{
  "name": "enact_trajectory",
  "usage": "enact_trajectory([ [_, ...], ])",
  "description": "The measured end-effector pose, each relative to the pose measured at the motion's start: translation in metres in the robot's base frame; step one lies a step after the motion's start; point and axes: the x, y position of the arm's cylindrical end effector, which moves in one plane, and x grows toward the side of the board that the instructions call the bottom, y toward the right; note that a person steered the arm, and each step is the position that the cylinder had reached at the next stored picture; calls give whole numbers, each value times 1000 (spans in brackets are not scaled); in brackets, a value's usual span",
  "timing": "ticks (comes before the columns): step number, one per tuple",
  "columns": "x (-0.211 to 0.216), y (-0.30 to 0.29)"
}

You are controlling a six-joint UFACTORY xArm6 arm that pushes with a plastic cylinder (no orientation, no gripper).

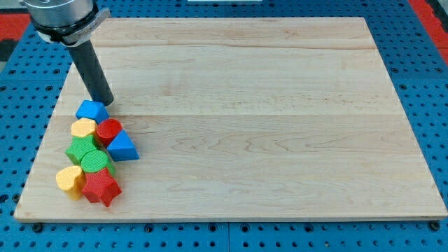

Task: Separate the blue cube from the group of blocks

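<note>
The blue cube [92, 110] lies at the top of a tight cluster of blocks near the board's left edge. My tip [105, 102] rests on the board just above and to the right of the cube, touching or almost touching it. Below the cube sit a yellow block [82, 128] and a red cylinder [108, 131], which touch it. A blue triangular block [122, 147] lies to the right of the red cylinder.
Lower in the cluster are a green block [80, 149], a green cylinder [96, 162], a yellow heart-shaped block [69, 180] and a red star [101, 187]. The wooden board [266, 105] lies on a blue pegboard; its left edge is close to the cluster.
</note>
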Motion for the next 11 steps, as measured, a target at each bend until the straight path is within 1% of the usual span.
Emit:
enact_trajectory([
  [3, 0, 0],
  [4, -6, -11],
  [5, 5, -38],
  [6, 30, -81],
  [7, 47, -25],
  [8, 18, 36],
  [9, -7, 56],
  [10, -25, 63],
  [11, -29, 58],
])
